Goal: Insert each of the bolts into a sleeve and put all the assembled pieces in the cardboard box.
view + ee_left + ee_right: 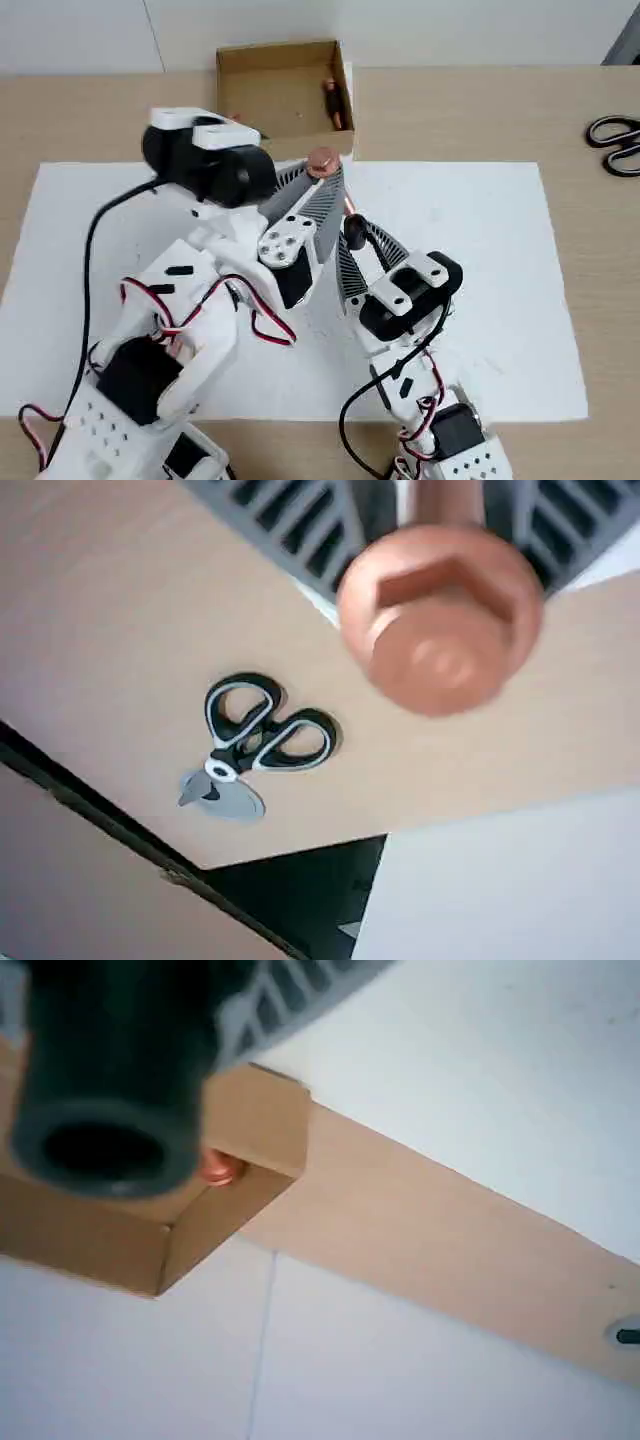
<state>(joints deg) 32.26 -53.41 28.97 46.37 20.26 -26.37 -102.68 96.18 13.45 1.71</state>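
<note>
My left gripper is shut on a copper-coloured bolt, held just in front of the cardboard box. The left wrist view has the bolt's hexagonal head between the grey fingers. My right gripper sits close beside and below it, shut on a black sleeve. The sleeve's open end faces the right wrist camera. The two pieces are apart. One assembled piece lies inside the box by its right wall, and its copper end shows over the box rim.
A white paper sheet covers the wooden table's middle under both arms. Black-handled scissors lie at the table's far right edge, also seen as scissors in the left wrist view. The box stands at the sheet's back edge.
</note>
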